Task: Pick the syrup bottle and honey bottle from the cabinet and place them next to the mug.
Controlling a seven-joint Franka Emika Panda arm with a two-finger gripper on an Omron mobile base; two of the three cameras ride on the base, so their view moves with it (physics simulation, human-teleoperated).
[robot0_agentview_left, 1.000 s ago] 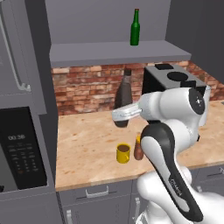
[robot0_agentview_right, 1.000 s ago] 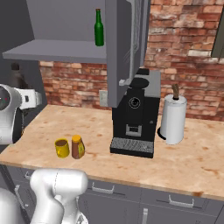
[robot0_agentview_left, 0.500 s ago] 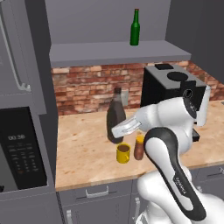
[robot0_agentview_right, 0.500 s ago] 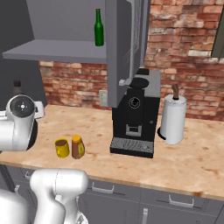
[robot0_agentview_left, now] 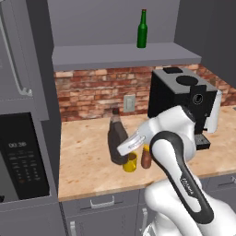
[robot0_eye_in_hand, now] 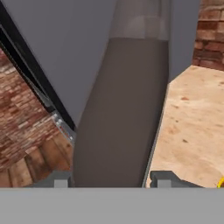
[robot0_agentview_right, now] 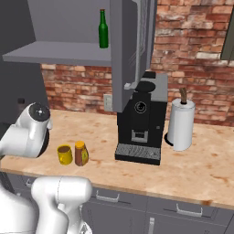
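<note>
Lowered onto wood-grain counter (robot0_agentview_left: 87,166): tall, narrow-necked syrup bottle (robot0_agentview_left: 117,144).

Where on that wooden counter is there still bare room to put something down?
Free: the counter left of the syrup bottle, toward the microwave, and the front stretch below the paper towel roll. Crowded: the mug and honey bottle stand close together with the syrup bottle right beside them, held in the gripper; the coffee machine fills the middle.

Even, flat light — faint shadows, perhaps soft-edged.
</note>
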